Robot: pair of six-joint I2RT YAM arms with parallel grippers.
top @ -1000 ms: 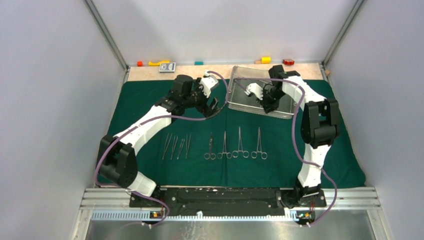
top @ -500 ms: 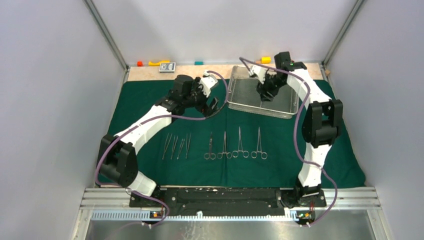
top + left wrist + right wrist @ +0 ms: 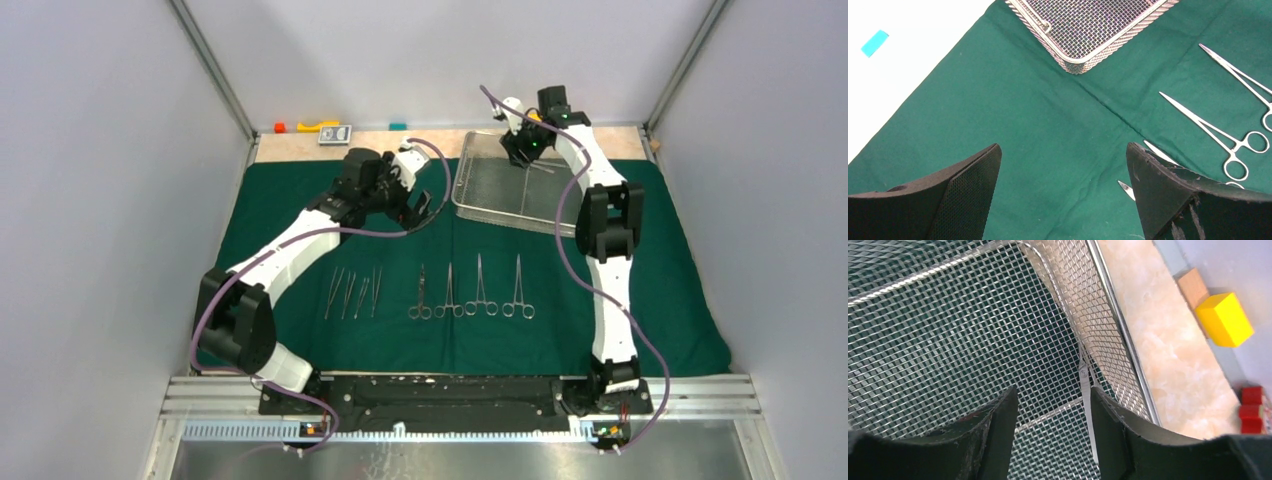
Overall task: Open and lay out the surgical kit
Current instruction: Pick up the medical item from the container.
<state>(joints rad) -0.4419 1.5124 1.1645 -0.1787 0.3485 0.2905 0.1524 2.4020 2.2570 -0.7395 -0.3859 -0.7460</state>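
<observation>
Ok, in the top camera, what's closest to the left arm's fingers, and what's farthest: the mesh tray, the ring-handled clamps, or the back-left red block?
1. the mesh tray, just right of the left fingers.
2. the ring-handled clamps, in front, toward the arm bases.
3. the red block, far back-left corner.

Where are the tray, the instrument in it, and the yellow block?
Tray [image 3: 500, 190]: top view, mesh floor.
Instrument [image 3: 1086, 400]: right wrist view, shaft below the pivot.
Yellow block [image 3: 1224, 320]: right wrist view, top face.
</observation>
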